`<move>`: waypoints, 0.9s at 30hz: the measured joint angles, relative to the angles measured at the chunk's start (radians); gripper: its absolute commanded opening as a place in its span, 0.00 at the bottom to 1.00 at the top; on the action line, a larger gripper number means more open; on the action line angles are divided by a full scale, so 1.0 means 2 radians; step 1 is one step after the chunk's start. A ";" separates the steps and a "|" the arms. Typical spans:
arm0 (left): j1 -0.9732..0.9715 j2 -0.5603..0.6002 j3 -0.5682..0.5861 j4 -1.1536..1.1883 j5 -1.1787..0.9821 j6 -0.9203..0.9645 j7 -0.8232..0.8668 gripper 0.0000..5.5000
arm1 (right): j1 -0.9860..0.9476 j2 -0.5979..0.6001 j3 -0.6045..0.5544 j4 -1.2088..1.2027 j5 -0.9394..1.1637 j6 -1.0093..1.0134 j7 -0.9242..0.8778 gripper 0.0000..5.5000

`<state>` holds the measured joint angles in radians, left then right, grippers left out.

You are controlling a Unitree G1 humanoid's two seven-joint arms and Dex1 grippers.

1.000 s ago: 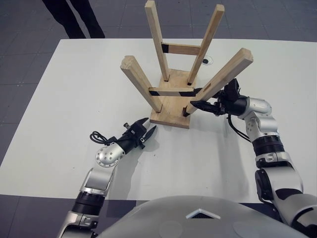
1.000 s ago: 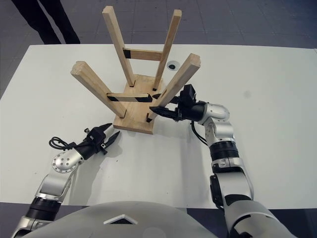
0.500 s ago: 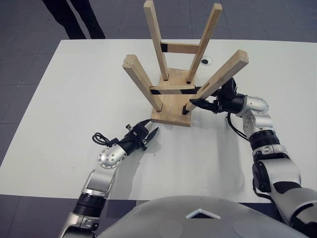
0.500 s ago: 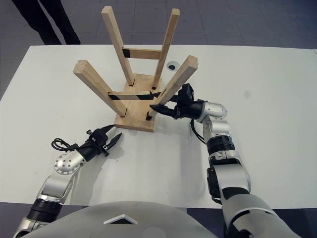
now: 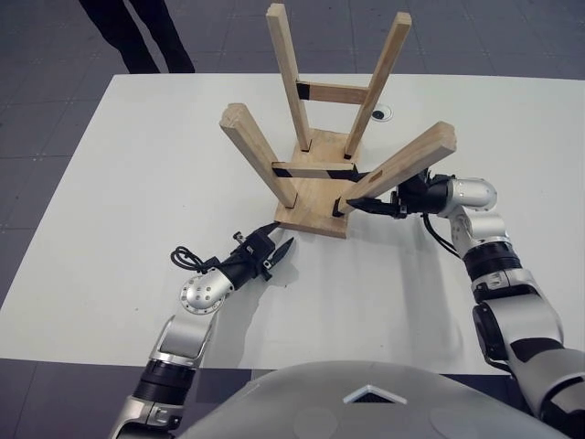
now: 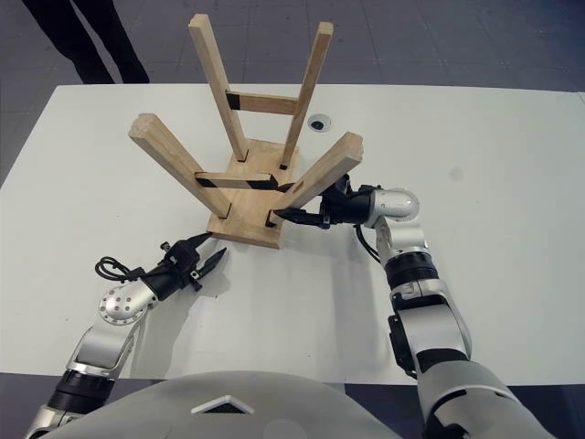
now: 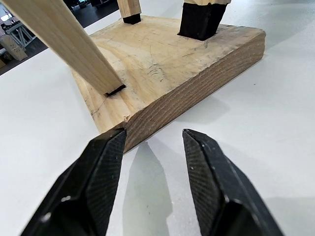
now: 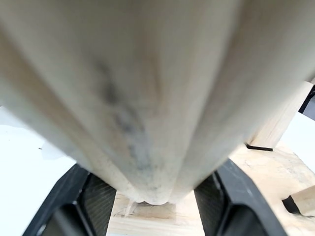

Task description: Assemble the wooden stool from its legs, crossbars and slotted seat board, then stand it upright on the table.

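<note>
Left eye view: a pale wooden stool (image 5: 315,174) sits upside down near the middle of a white table (image 5: 137,165). Its oblong slotted seat board (image 5: 311,203) lies flat and four legs splay upward, with black-tipped crossbars (image 5: 315,169), the near one not yet joined to the near right leg. The right gripper (image 5: 361,207) is clamped low on the near right leg (image 5: 402,165), which leans steeply outward. The left gripper (image 5: 274,236) hovers low over the table just beside the board's near corner, fingers (image 7: 106,167) spread apart.
</note>
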<state>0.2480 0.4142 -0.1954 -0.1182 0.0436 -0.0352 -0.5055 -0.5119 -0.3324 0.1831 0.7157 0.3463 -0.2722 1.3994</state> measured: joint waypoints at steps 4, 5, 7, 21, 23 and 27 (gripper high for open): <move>0.014 0.010 0.001 -0.029 0.000 0.018 -0.011 0.39 | -0.001 -0.016 0.024 -0.025 0.000 0.002 -0.003 0.37; 0.018 0.015 0.001 -0.039 0.000 0.027 -0.015 0.39 | 0.000 -0.020 0.029 -0.032 0.000 0.002 -0.004 0.37; 0.033 0.032 0.009 -0.074 -0.004 0.054 -0.027 0.39 | 0.008 -0.031 0.038 -0.053 0.000 0.003 -0.004 0.37; 0.091 0.074 0.024 -0.225 -0.124 0.122 -0.118 0.39 | 0.131 -0.128 0.048 -0.217 0.067 0.051 0.013 0.37; 0.091 0.087 0.038 -0.230 -0.139 0.120 -0.130 0.39 | 0.132 -0.133 0.049 -0.223 0.071 0.063 0.014 0.37; 0.092 0.099 0.063 -0.250 -0.173 0.117 -0.146 0.39 | 0.132 -0.140 0.052 -0.235 0.076 0.093 0.009 0.37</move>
<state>0.4311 0.6124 -0.0698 -0.6189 -0.3031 0.1986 -0.7984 -0.2475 -0.6131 0.2864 0.2454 0.4975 -0.0864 1.4178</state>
